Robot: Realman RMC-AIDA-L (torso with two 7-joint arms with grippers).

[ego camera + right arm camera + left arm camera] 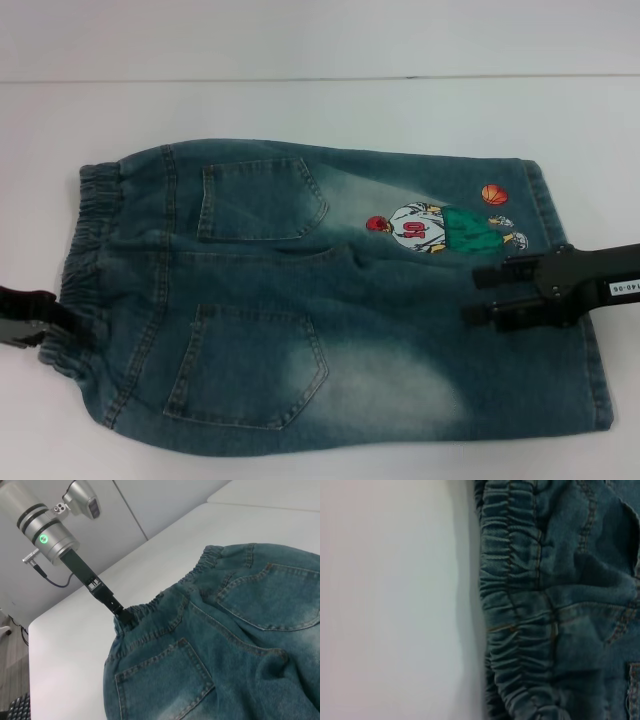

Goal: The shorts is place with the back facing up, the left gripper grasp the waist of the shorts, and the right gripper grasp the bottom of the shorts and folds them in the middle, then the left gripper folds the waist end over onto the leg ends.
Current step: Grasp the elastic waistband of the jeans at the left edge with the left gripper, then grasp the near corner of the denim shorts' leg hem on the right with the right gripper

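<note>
shorts: faded denim cloth, matt | waist: ruffled elastic | table: smooth white

Light was bright and even, washing the table pale. The waist looked soft (slightly blurred), casting a faint shadow.

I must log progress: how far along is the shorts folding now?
Done: the shorts lie flat, back pockets up. In hand: the left gripper is at the waist; the right gripper is over the leg ends. Left: both folds.
</note>
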